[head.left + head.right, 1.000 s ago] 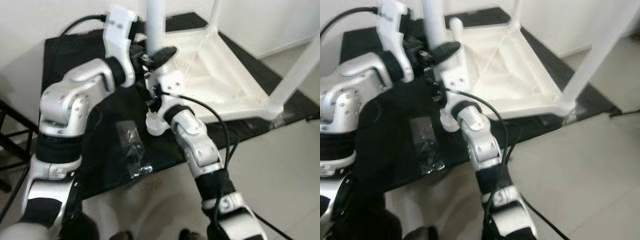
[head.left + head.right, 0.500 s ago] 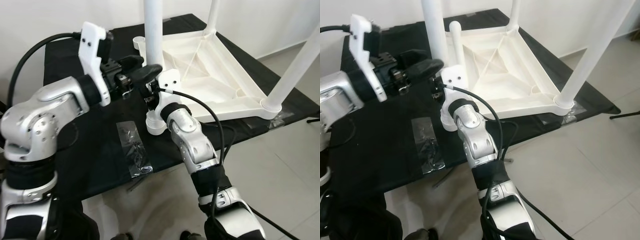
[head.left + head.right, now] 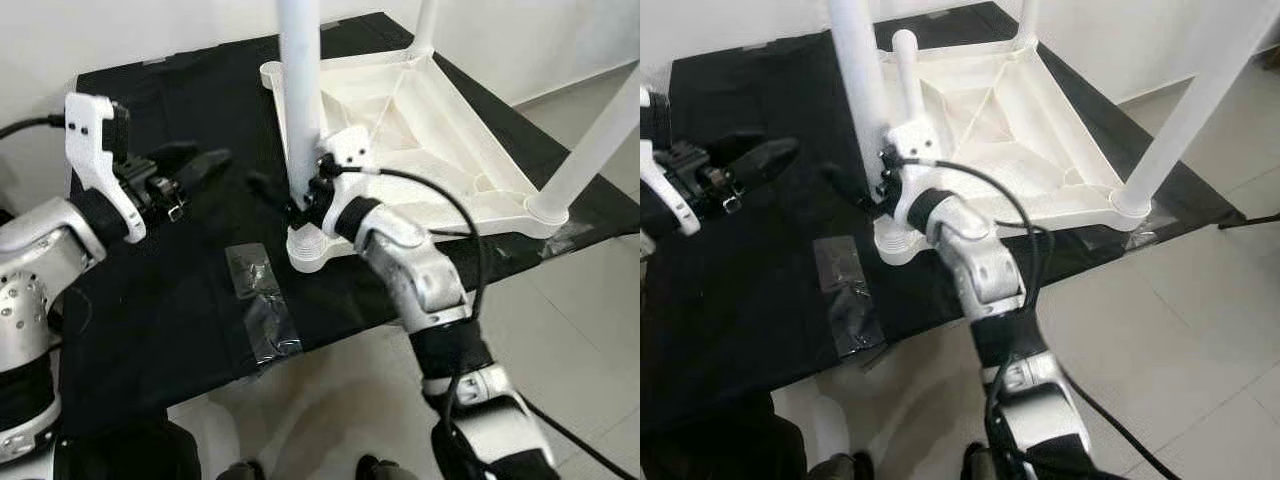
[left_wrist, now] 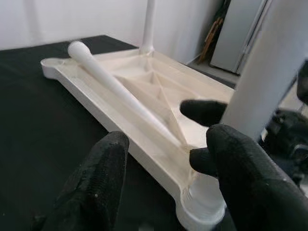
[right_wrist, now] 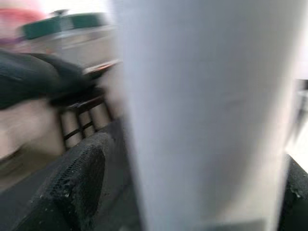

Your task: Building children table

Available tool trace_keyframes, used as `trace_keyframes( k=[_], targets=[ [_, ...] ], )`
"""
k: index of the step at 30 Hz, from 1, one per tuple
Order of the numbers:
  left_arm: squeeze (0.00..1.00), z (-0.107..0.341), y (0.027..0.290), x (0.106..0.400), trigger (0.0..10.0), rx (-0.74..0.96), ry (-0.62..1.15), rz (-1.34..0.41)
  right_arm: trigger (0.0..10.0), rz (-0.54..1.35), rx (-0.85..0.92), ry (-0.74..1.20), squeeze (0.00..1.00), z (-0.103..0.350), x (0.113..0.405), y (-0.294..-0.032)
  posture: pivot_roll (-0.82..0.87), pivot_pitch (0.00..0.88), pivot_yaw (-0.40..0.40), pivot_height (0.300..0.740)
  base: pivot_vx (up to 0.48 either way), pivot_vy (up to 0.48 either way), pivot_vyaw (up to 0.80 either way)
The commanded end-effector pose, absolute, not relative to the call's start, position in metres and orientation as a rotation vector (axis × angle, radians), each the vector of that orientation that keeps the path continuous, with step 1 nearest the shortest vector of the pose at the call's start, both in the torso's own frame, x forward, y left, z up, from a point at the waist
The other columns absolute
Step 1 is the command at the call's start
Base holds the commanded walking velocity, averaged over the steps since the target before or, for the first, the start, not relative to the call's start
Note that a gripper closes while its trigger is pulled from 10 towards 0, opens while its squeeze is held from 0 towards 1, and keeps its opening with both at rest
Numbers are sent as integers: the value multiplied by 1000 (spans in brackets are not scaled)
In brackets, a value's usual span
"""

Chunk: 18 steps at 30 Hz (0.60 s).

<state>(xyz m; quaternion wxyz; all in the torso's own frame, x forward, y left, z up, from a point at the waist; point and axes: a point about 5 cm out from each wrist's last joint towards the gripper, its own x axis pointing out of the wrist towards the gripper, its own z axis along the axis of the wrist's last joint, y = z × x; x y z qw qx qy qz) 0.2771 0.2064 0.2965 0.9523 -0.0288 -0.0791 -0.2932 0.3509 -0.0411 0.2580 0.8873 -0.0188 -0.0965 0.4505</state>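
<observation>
Fingers of my right gripper [image 3: 285, 200] sit on either side of the near white leg [image 3: 300, 90], open around it low down, just above the corner socket [image 3: 318, 248] where it stands upright. The right wrist view shows the leg's blurred white shaft between my two black pads [image 5: 79, 178].

My left gripper [image 3: 195, 165] hangs at about nine o'clock from that leg, fingers parted and holding nothing (its wrist view looks past them at the leg and the tabletop).

Beyond the leg lies the upside-down white tabletop [image 3: 440, 150], ribbed underside up, on the black surface [image 3: 150, 300]. Two more legs rise from it: one at the far corner [image 3: 425, 25], one at the three o'clock corner [image 3: 590, 150]. A fourth leg [image 4: 120, 94] lies loose inside the tabletop along its left edge.

At seven o'clock from the socket, a clear plastic bag [image 3: 262, 305] rests on the surface.
</observation>
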Motion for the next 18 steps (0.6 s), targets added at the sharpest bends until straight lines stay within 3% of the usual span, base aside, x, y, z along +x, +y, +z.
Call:
trace_keyframes(
  k=[1, 4, 11, 12, 14, 15, 18],
  targets=[
    [0, 288, 210, 272, 10000, -26, -149, -550, 10000, 1034, -63, -180, 0, 255, 352, -43, 85, 167, -12, 740, 0, 0, 0],
    [0, 251, 204, 258, 10000, 1, -84, -468, 10000, 1151, -139, -122, 0, 257, 370, -68, 94, 172, -19, 740, 0, 0, 0],
    [0, 211, 185, 235, 10000, 87, -50, -519, 9765, 1235, -169, -73, 0, 255, 378, -77, 101, 177, -24, 740, 0, 0, 0],
    [0, 206, 181, 229, 10000, 85, -62, -542, 5961, 1240, -171, -66, 0, 254, 379, -78, 100, 179, -26, 740, 0, 0, 0],
    [0, 206, 181, 229, 10000, 85, -62, -542, 5961, 1240, -171, -66, 0, 254, 379, -78, 100, 179, -26, 740, 0, 0, 0],
    [0, 202, 176, 224, 10000, 75, -78, -564, 0, 1236, -169, -59, 0, 253, 381, -79, 105, 181, -28, 740, 0, 0, 0],
    [0, 198, 170, 217, 10000, 63, -127, -603, 0, 1230, -170, -42, 0, 249, 383, -81, 106, 181, -29, 740, 0, 0, 0]
  ],
)
